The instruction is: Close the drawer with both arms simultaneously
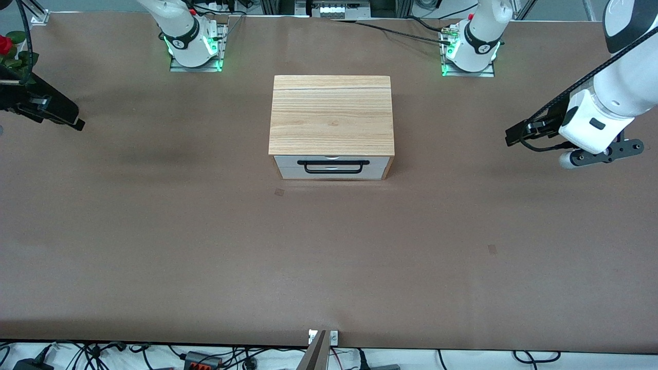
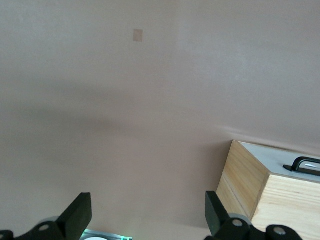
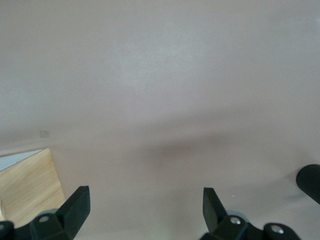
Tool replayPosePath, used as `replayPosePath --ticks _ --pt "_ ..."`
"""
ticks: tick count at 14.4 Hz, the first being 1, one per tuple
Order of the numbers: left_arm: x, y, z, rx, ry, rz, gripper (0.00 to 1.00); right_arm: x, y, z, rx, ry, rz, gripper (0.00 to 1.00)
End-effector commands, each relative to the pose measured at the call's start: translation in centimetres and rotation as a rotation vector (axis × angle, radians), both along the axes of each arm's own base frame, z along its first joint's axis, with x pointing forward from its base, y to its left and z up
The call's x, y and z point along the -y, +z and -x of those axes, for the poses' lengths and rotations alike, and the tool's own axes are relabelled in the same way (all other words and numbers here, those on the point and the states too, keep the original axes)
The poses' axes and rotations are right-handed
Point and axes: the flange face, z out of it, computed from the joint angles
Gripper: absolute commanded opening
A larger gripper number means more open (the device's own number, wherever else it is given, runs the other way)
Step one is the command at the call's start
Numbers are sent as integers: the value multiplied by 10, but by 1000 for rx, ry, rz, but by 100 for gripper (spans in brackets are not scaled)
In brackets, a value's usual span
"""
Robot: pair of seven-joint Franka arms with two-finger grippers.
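The light-oak cabinet [image 1: 331, 114] stands at the middle of the table. Its drawer [image 1: 288, 167], with a white front and a black bar handle [image 1: 333, 167], sits flush in the cabinet's front, facing the front camera. My left gripper [image 1: 514, 134] hangs open and empty over the table toward the left arm's end, well apart from the cabinet. My right gripper [image 1: 72, 121] hangs open and empty over the right arm's end. The left wrist view shows its open gripper [image 2: 147, 215], the cabinet [image 2: 250, 185] and the handle [image 2: 305, 164]. The right wrist view shows its open gripper [image 3: 145, 207] and a cabinet corner [image 3: 30, 185].
The brown table [image 1: 329, 257] carries only the cabinet. The two green-lit arm bases [image 1: 195, 49] [image 1: 470, 51] stand along the edge farthest from the front camera. A red flower [image 1: 5, 45] shows at the right arm's end. Cables lie below the nearest edge.
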Motion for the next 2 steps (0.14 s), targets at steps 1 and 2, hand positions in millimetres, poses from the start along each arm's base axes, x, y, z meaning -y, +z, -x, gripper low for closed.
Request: replayPosePath --ticks 1,2 --pt "-5 3 10 12 -35 -15 100 -3 -2 0 8 27 15 100" --pt "-5 4 10 13 -32 -15 100 -4 -2 -1 9 28 15 100"
